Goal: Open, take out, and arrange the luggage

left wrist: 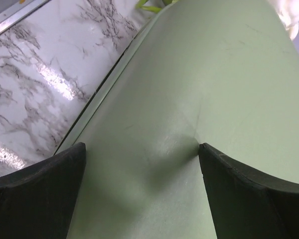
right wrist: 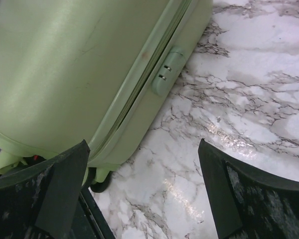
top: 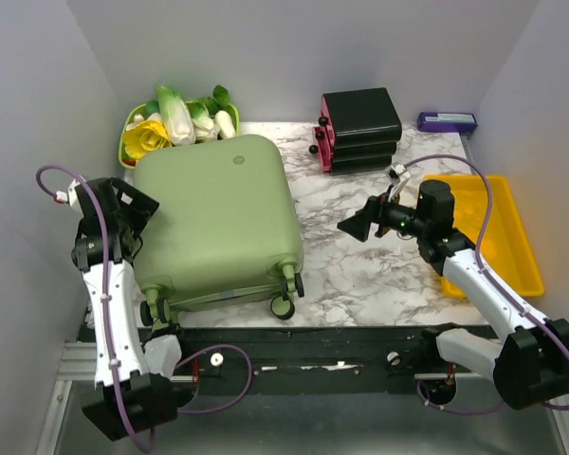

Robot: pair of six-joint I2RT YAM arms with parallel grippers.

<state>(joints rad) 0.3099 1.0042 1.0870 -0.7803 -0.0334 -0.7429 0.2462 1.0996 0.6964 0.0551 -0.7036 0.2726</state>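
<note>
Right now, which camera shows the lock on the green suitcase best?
Right wrist view: the lock sits in plain sight on the side seam of the luggage. The top external view shows the whole closed case from above, with no lock visible. The left wrist view shows only shell and seam.

The luggage point(top: 218, 223) lies flat and closed on the left part of the tabletop point(top: 360, 275). To its right, bare tabletop gives open passage as far as the yellow tray point(top: 501, 237). Behind its far left corner a vegetable basket point(top: 175, 123) stands just beside it; the black box point(top: 360, 128) stands apart behind its far right corner. Left of the luggage, the side wall point(top: 38, 114) leaves a narrow gap.
</note>
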